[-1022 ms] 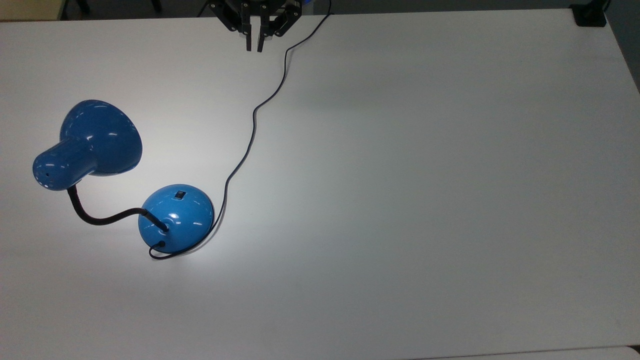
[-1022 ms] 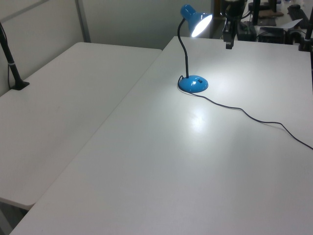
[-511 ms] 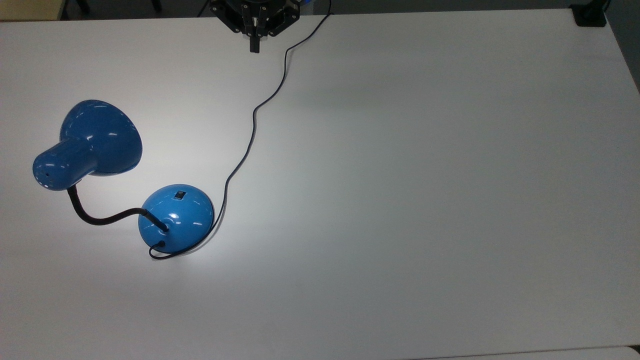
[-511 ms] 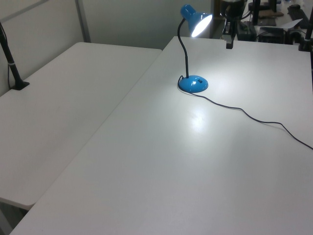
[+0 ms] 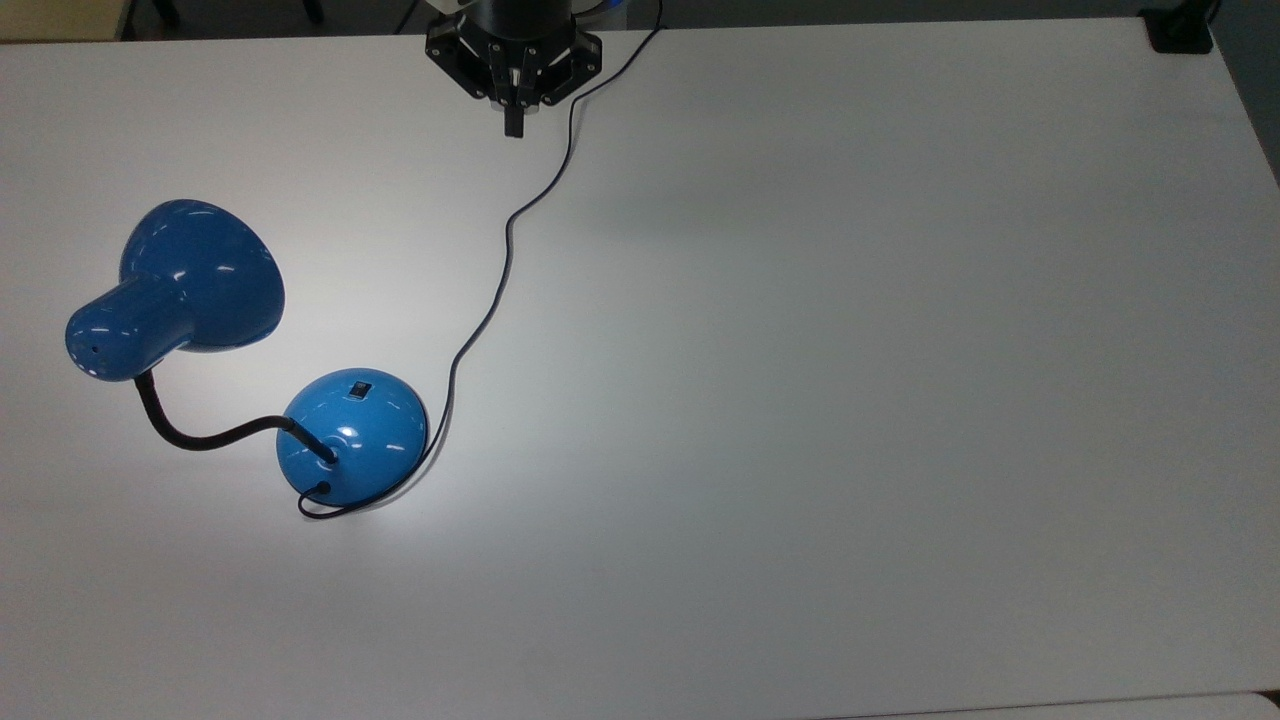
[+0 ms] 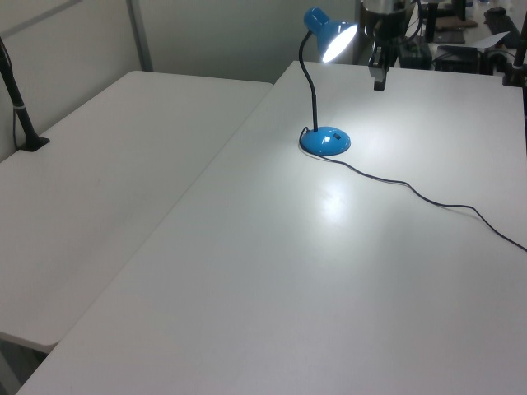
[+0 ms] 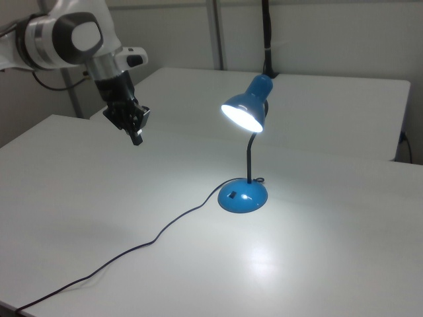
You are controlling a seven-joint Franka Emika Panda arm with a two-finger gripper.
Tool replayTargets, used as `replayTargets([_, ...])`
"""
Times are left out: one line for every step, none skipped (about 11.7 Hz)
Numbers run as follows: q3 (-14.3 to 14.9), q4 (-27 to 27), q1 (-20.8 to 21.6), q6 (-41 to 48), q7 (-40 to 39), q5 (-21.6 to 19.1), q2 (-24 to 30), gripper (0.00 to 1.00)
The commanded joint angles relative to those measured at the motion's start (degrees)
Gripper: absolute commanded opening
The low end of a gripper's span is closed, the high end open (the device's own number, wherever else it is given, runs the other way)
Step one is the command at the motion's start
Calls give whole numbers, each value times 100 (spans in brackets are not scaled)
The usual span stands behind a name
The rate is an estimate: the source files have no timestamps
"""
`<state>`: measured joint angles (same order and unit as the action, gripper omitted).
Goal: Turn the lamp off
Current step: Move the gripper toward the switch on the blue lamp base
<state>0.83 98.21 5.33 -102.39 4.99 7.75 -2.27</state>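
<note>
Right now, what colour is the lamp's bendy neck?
Black. The neck curves from the blue base to the shade; clearest in the top view.

The gripper [image 5: 514, 128] [image 6: 379, 84] [image 7: 137, 139] points downward, its two fingers pressed together, hanging from the white arm [image 7: 63, 39]

The lamp [image 7: 246, 145] stands upright on the white bench [image 5: 850, 400], lit; its glossy blue bell-shaped shade [image 7: 245, 110] throws a bright patch beside the base; a black gooseneck [image 5: 205, 432] curves down into the round domed blue base [image 5: 352, 435], which carries a small black rocker switch [image 5: 359, 389]; a thin black cord [image 5: 505, 260] loops around the base and trails off across the bench.
</note>
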Motion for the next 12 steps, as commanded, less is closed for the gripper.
replayTargets([22, 723, -207, -911, 344, -115, 77, 0])
replayTargets([22, 847, -303, -1131, 388, -115, 77, 0])
replayTargets([22, 1031, -435, -1438, 476, -115, 51, 0])
replayTargets([22, 1094, -541, -1633, 572, -115, -19, 0])
replayTargets([22, 1112, -698, -1896, 686, -115, -167, 0])
replayTargets([22, 1121, -778, -2090, 731, -115, -264, 0])
replayTargets([22, 1121, -849, -2283, 801, -115, -344, 0])
replayTargets([22, 1121, -936, -2476, 924, -115, -449, 0])
replayTargets([22, 1121, -1024, -2748, 1082, -115, -607, 0])
replayTargets([22, 1130, -1103, -3090, 1101, -115, -782, 0])
replayTargets([31, 1278, -1174, -3476, 1101, -107, -871, 0])
replayTargets([22, 1375, -1227, -3802, 1101, -107, -924, 0])
